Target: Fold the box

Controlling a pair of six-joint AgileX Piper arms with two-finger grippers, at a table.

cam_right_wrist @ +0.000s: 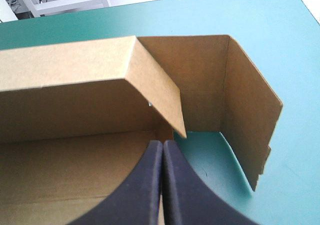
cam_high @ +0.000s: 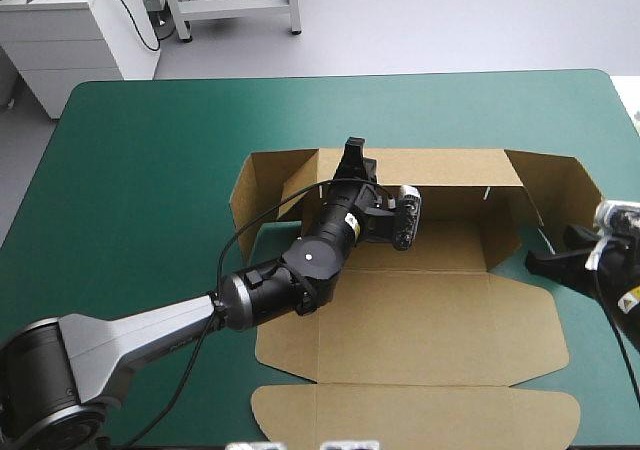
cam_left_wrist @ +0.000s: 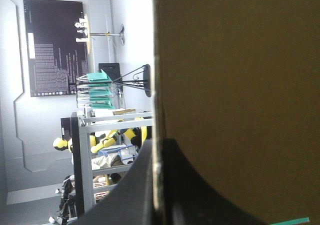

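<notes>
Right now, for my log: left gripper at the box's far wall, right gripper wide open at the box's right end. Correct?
No: the right gripper is shut, its fingers meeting in one arch, as the right wrist view shows. The left gripper is at the far wall of the box.

Table (cam_high: 150,150) w/ teal-green cover, rounded corners at far edge. Brown box (cam_high: 420,320) lies on it, from approx. the centre to near the right edge. Box's lid lies flat on the cover, reaching almost to the near edge. Far wall & side walls stand raised, far wall well short of the table's far edge.
</notes>
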